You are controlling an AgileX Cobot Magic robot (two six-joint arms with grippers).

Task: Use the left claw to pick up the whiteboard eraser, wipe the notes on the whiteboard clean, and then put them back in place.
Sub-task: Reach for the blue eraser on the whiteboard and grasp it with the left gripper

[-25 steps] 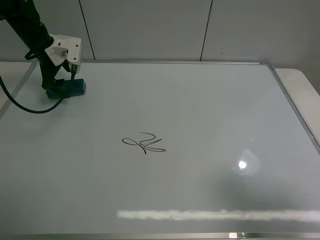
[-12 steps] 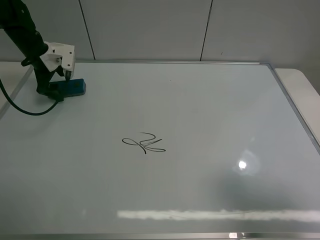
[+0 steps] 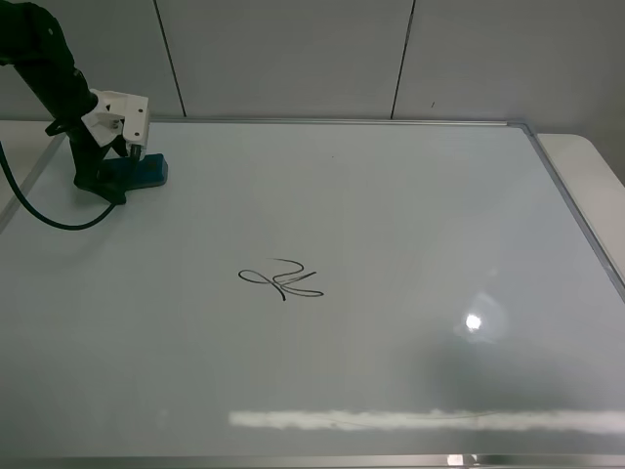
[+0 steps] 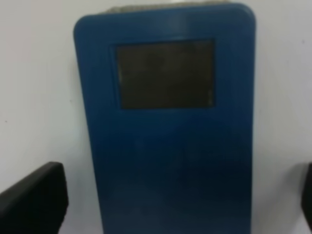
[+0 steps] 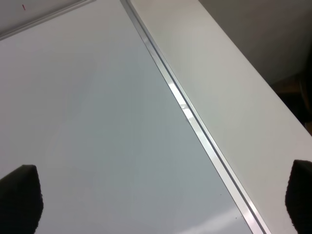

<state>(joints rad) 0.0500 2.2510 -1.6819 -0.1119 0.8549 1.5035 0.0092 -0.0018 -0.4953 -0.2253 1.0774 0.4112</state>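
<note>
Left claw (image 3: 98,178) poised over the whiteboard eraser (image 3: 140,171), a rounded teal-blue block lying flat at ten o'clock on the glossy whiteboard (image 3: 439,215). The looping black notes (image 3: 281,281) sit near the centre, well apart from it. Only the left wrist view shows the eraser's dark square patch (image 4: 165,73) and the fingertips (image 4: 34,200) spread either side, not touching. The right gripper (image 5: 158,200) gapes wide above the thin silver frame (image 5: 195,122).

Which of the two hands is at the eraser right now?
The left hand: its open fingers straddle the blue eraser without touching. The right hand hovers over bare board and frame.
</note>
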